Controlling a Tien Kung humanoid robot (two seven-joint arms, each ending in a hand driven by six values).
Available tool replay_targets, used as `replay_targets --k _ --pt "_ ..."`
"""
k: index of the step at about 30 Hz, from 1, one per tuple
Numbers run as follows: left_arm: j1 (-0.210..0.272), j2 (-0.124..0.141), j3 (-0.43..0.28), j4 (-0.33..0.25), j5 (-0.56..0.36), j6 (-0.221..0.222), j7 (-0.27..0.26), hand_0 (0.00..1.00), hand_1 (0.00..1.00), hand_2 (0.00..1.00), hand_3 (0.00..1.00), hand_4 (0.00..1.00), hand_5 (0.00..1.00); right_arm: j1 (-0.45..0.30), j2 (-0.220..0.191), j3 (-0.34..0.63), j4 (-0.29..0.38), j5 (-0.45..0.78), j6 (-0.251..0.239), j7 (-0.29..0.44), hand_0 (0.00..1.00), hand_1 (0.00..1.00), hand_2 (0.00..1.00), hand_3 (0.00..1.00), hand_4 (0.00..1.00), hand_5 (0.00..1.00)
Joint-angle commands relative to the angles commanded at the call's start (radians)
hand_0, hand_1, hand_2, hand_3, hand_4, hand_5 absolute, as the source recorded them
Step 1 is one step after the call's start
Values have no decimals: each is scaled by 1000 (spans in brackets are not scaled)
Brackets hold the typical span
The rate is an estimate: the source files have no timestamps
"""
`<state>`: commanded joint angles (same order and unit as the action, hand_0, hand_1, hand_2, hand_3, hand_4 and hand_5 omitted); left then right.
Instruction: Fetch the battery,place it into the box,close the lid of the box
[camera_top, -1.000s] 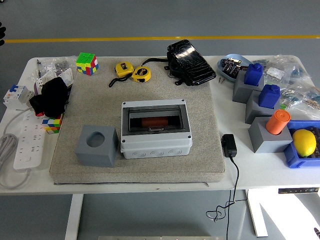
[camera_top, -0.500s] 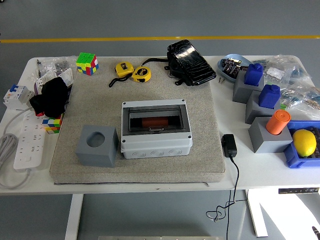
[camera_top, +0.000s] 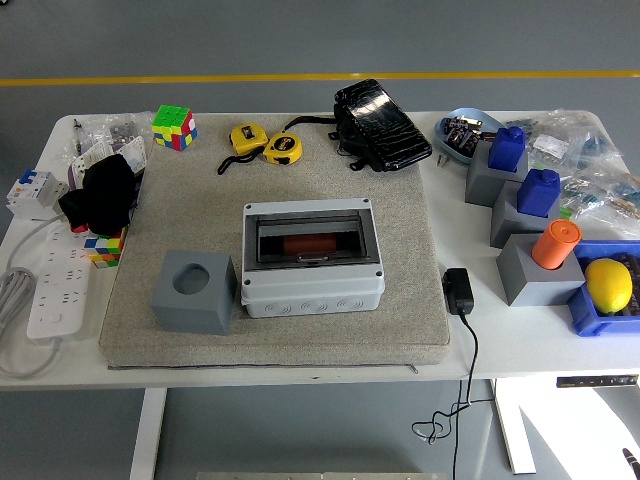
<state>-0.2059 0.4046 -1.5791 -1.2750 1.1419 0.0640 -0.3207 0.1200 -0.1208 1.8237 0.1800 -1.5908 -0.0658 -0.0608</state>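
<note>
A grey box (camera_top: 312, 259) sits in the middle of the grey mat (camera_top: 280, 320), its smoky see-through lid (camera_top: 309, 240) shut down flat. Through the lid a reddish cylinder, the battery (camera_top: 305, 245), shows lying inside the box. Left of the box stands a grey cube with a round hole (camera_top: 194, 291). Neither robot hand appears over the table.
A black pouch (camera_top: 381, 126) and two yellow tape measures (camera_top: 265, 143) lie at the mat's far edge. Grey blocks with blue and orange caps (camera_top: 527, 215), a lemon (camera_top: 608, 284) in a blue tray, a black charger (camera_top: 458, 292), a power strip (camera_top: 55, 285) and puzzle cubes (camera_top: 173, 126) surround it.
A dark shape at the far left edge one second ago has gone from view. The box and everything on the table are unmoved.
</note>
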Motion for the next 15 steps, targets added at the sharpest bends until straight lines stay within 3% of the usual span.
replay_targets --k 15 --pt "6 -1 12 -1 -7 3 -1 848 872 877 863 998 905 2 -1 -12 0 1 1 -2 846 824 784 818 998 998"
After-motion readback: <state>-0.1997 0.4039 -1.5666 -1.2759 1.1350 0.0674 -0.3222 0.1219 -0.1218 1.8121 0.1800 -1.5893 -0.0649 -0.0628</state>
